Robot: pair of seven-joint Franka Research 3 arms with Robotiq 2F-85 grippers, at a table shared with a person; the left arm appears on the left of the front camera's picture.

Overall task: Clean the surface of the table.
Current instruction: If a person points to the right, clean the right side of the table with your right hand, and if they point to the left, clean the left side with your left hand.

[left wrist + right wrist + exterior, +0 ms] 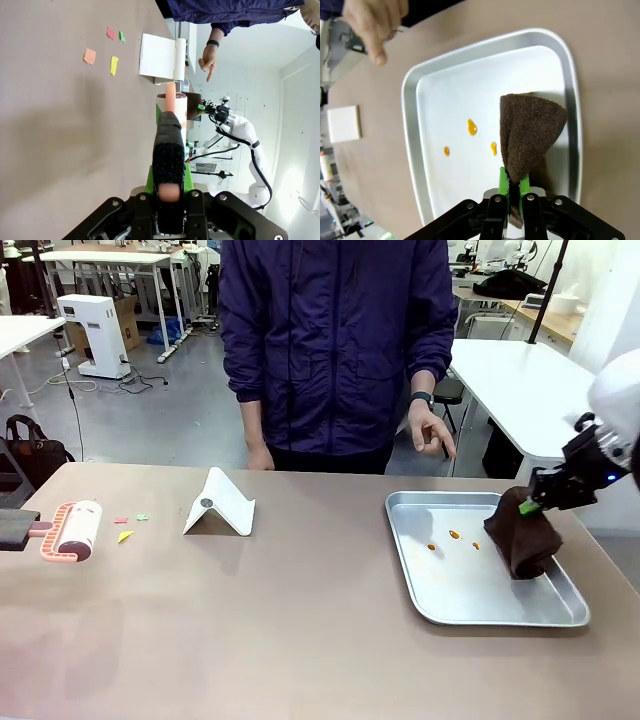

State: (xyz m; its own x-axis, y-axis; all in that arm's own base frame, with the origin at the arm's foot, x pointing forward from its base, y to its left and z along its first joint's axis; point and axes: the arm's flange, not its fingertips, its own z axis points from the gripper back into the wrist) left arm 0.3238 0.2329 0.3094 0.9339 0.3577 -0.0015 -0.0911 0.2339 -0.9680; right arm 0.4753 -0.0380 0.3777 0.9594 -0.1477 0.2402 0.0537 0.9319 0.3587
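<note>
The desk (300,640) spreads wide and matte tan-brown, its near part bare. On its right side lies a shallow silver metal tray (430,612) with rounded corners, holding 3 small glossy orange drops (454,534). The right end effector (535,505) pinches the top of a dark brown terry cloth (525,538). The cloth hangs in a cone, its lower end apparently on the tray floor just beside the drops.

At the left, the left end effector (169,182) is clamped on the dark handle of a lint roller (75,530), a white drum in a salmon-pink frame. It sits near 4 flat paper scraps (114,65). Farther off stands a folded white stand (220,505), and beyond it a person's hand (430,430) points down.

Cleaning looks barely begun. Next, I judge, the drum must press and roll over the scraps, and the cloth must sweep across the drops.
</note>
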